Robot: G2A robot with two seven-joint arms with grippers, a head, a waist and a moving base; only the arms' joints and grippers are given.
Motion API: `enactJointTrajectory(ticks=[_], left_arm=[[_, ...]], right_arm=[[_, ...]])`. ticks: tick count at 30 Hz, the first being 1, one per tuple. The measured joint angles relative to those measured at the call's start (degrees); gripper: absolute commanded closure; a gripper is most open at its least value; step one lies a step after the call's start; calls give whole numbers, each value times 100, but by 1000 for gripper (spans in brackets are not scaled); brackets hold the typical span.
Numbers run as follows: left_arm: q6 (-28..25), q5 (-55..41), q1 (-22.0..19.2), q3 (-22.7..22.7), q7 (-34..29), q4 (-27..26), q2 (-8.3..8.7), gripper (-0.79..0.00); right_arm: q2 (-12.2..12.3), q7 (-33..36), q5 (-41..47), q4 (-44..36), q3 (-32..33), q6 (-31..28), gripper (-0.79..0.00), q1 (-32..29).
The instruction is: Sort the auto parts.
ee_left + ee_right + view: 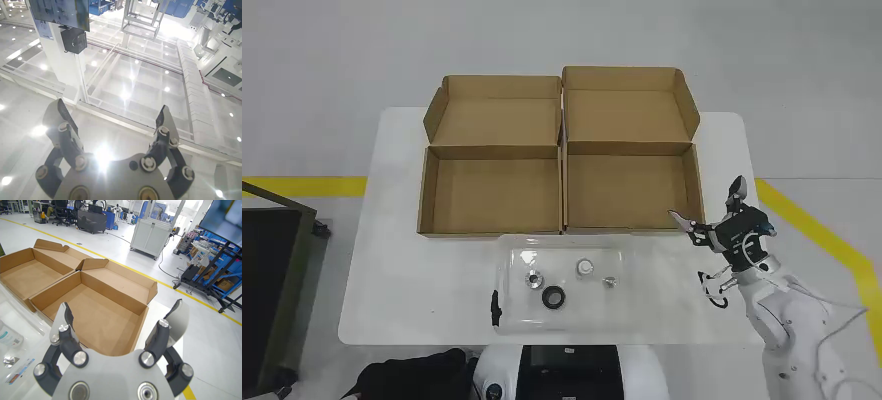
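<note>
Four small parts lie apart in a clear tray (617, 305) near the surface's (402, 280) front edge: silver disc (531, 279), black ring (555, 297), white cap (585, 267), small silver fitting (609, 282). Just behind stand two open cardboard boxes, the left box (490, 195) and the right box (630, 190), side by side.

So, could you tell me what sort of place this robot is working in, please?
Likely a robotics lab or factory floor: a yellow floor line, an aluminium-framed cabinet and office chairs suggest it.

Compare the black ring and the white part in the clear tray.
The black ring is dark and looks wider than the pale white part. The black ring lies toward the clear tray's robot-side edge; the white part lies closer to the cardboard boxes. Both look round and sit in the tray, not touching.
</note>
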Motion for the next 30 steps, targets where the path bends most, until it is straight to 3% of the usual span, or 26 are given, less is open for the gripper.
enactJointTrajectory(ticks=[30], left_arm=[[0, 0, 0, 0, 0, 0, 0, -785]], right_arm=[[118, 435, -484, 14, -1905, -1664, -785, 839]])
